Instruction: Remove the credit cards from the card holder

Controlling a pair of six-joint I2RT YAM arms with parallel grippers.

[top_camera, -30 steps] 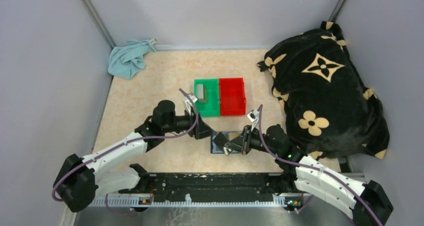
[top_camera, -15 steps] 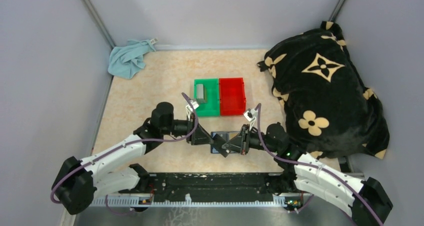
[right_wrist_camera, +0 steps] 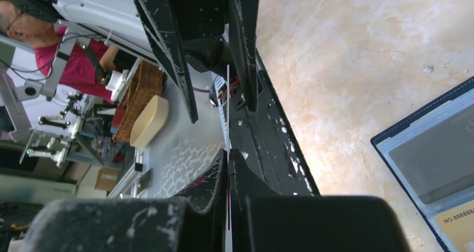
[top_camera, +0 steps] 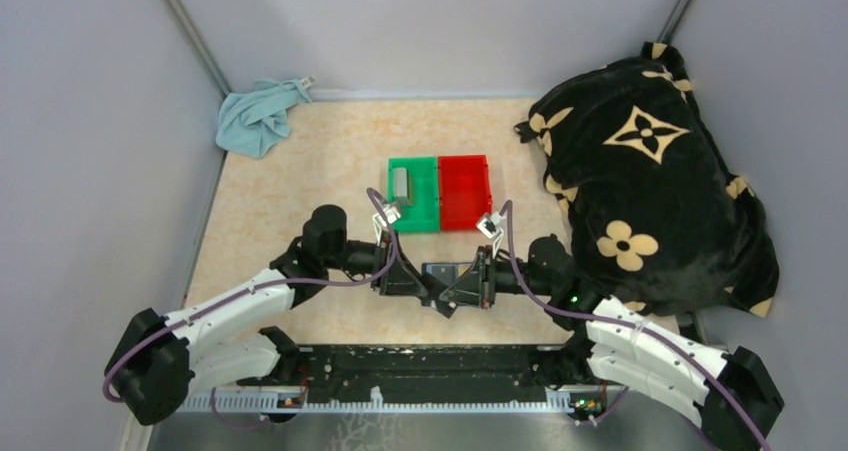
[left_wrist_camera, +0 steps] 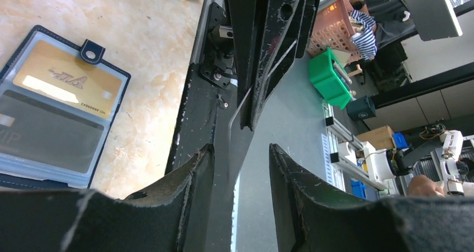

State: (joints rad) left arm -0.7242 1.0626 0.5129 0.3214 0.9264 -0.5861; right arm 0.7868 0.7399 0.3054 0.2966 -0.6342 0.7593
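Two robot arms meet tip to tip just on the near side of the card holder [top_camera: 440, 270], which lies opened flat on the marbled bench [top_camera: 300, 191], in front of the green bin [top_camera: 420, 211] and the red bin [top_camera: 465, 193]. The right gripper [right_wrist_camera: 228, 151] has its fingers pressed together on a thin grey card [right_wrist_camera: 228, 95], seen edge-on by its wrist camera. The left gripper [left_wrist_camera: 240, 148] faces it with its fingers partly spread, one on each side of the card's free end; whether either finger touches the card cannot be told. In the holder's clear pockets, a tan-gold card [left_wrist_camera: 67, 81] sits nearest the snap tab [left_wrist_camera: 91, 52], with a dark grey card [left_wrist_camera: 50, 132] just below it. A small grey object [top_camera: 401, 183] stands in the green bin. A black flower-patterned blanket [top_camera: 650, 191] is heaped at the bench's right side, and a pale blue cloth [top_camera: 258, 116] lies in the far left corner.
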